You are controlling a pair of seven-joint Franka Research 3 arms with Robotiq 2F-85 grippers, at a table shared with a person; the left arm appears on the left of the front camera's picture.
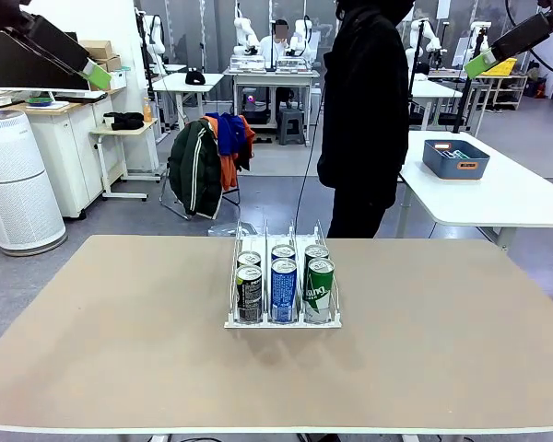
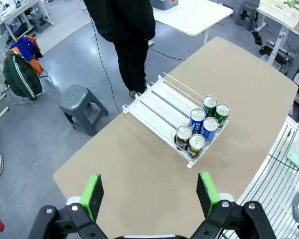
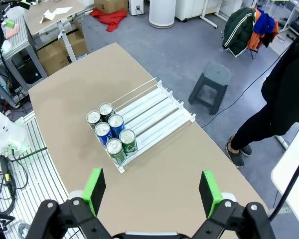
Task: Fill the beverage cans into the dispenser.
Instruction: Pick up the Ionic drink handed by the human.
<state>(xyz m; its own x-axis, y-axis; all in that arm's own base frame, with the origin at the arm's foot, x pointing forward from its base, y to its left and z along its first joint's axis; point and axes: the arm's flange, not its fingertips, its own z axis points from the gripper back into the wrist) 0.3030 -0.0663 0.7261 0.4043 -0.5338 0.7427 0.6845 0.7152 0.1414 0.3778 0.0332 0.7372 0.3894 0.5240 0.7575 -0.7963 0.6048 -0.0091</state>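
Front view: six slim black, blue and green drink cans (image 1: pixel 283 287) stand paired at the front of the white wire-laned dispenser (image 1: pixel 258 323), where its lanes seem to feed them, my left claw (image 2: pixel 149 186) and right claw (image 3: pixel 152 186) spread, empty.

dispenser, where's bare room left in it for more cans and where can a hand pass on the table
Free: the far stretch of all three lanes of the dispenser, between the cans and the end by the person; also the table left and right of it. Crowded: the near end, six cans packed two per lane.
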